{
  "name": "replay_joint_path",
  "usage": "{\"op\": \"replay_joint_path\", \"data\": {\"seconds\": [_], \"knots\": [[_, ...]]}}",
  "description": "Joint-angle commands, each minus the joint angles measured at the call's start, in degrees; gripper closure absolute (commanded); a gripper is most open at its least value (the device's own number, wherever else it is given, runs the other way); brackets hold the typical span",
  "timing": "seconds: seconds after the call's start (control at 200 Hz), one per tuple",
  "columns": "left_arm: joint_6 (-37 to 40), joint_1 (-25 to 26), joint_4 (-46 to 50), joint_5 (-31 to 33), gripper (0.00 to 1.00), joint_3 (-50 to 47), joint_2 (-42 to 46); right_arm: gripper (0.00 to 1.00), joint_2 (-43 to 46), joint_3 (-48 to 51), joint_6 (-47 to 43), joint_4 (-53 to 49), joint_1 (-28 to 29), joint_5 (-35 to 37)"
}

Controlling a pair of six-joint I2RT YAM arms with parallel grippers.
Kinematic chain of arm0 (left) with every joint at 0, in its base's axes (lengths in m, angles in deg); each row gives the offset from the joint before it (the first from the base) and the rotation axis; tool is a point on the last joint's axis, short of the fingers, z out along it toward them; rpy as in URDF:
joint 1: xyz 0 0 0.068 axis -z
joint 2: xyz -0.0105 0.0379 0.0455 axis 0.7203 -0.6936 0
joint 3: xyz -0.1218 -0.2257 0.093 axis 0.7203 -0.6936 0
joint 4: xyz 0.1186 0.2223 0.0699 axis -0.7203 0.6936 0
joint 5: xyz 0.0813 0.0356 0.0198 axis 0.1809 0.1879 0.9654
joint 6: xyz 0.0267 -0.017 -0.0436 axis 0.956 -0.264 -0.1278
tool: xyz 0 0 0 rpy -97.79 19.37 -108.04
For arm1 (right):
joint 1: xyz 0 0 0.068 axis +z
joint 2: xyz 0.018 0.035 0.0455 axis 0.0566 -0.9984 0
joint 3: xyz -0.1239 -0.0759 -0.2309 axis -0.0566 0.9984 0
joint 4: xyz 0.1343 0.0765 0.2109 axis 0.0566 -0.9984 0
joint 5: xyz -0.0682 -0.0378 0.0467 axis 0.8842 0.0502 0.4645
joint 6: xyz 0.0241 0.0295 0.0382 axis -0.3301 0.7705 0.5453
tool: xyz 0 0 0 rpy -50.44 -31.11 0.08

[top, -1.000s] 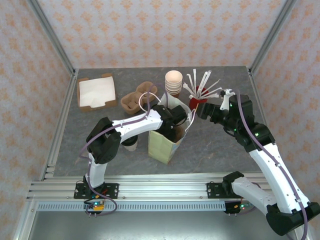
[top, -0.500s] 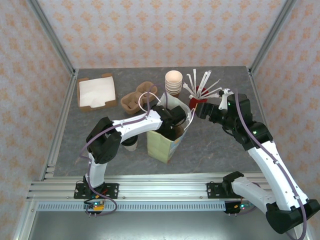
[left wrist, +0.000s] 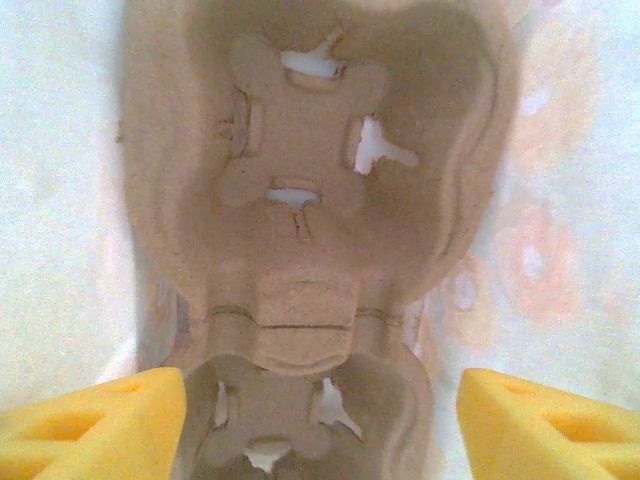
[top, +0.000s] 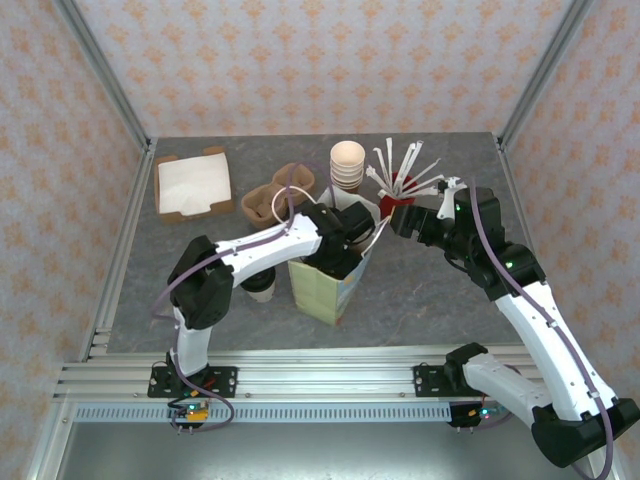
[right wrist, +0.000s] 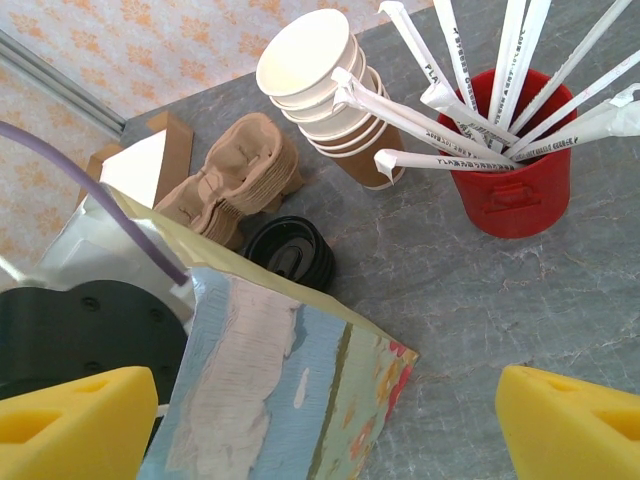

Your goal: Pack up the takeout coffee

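Left gripper [left wrist: 320, 410], jaws spread, over cup carrier [left wrist: 300, 200] inside paper bag [top: 320, 290]; right gripper [right wrist: 330, 410] spread at bag rim; takeout coffee [top: 262, 290] beside bag.

Left tool [left wrist: 322, 405] crowds the bag [top: 318, 290] mouth; cup stack [top: 347, 165] stands behind.

Small stuff: the left arm [top: 290, 243] pulls its wrist a little toward 10 o'clock, and the paper bag [top: 322, 290] it's reaching into slides slightly toward 9 o'clock with it. The purple cable loop [top: 284, 205] on that arm keeps about the same shape. The right gripper [top: 395, 220] stays put beside the red cup [top: 388, 207].
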Motion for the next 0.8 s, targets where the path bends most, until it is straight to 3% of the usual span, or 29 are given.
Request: {"op": "replay_joint_path", "data": {"seconds": [0.0, 0.796], "knots": [[0.09, -0.46, 2.43, 2.82, 0.26, 2.52, 4.09, 0.11, 0.31, -0.49, 0.47, 0.64, 0.34, -0.27], [6.33, -0.54, 8.35, 9.34, 0.24, 17.05, 10.16, 0.11, 2.06, -4.38, -1.77, -0.47, 0.29, 1.53]]}}
